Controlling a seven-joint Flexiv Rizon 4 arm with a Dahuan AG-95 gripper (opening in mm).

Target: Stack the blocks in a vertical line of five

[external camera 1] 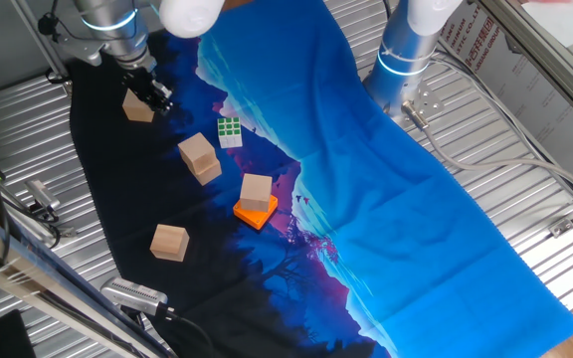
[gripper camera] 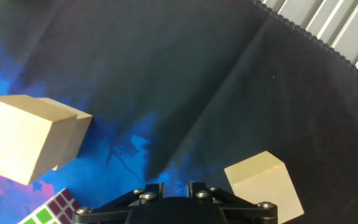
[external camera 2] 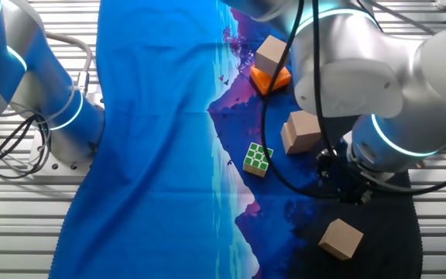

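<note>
In one fixed view the dark tool hangs just beside a smooth tan wooden block on the soft cloth covering the ribbed metal surface; farther from it lie a two-block pile, a block on the flat orange square, one more block, and the little green-and-white puzzle cube. In the other fixed view the tool is mostly hidden by the arm, with that nearest block close by it. In the hand view the block sits just to the side of the tool's base and the pile on the other side; the tool is holding nothing.
</note>
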